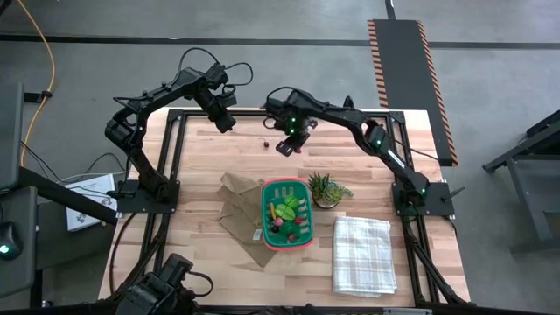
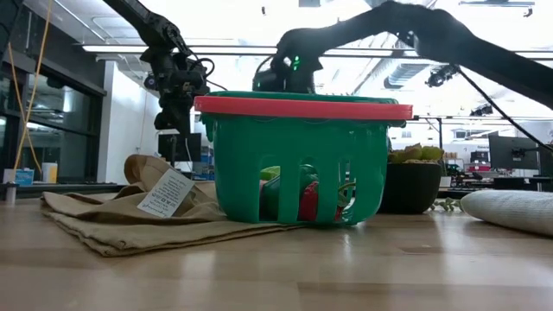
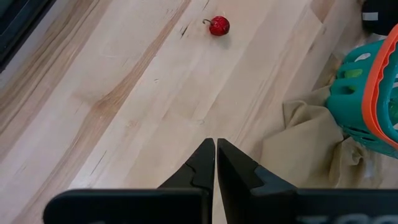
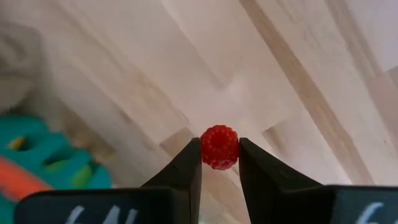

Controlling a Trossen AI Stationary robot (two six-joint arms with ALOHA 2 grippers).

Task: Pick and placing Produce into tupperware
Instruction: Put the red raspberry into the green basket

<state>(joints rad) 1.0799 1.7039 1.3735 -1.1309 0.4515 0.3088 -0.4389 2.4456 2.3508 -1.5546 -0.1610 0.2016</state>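
Near the far edge of the wooden table [image 1: 201,219], our right gripper [image 4: 219,163] pinched a small red raspberry-like toy berry [image 4: 219,147] between its fingers, left gripper [image 3: 216,163] closed, idle. We judged: carry level, release over the teal slotted basket with orange rim [image 1: 265,214].

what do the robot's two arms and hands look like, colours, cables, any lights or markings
Both arms are black, jointed, with loose black cables looping off them. The right arm shows small green lights along its links. Each hand ends in two black, tapering fingers: the left hand and the right hand. White marks show on the right hand's black body, too cropped to read.
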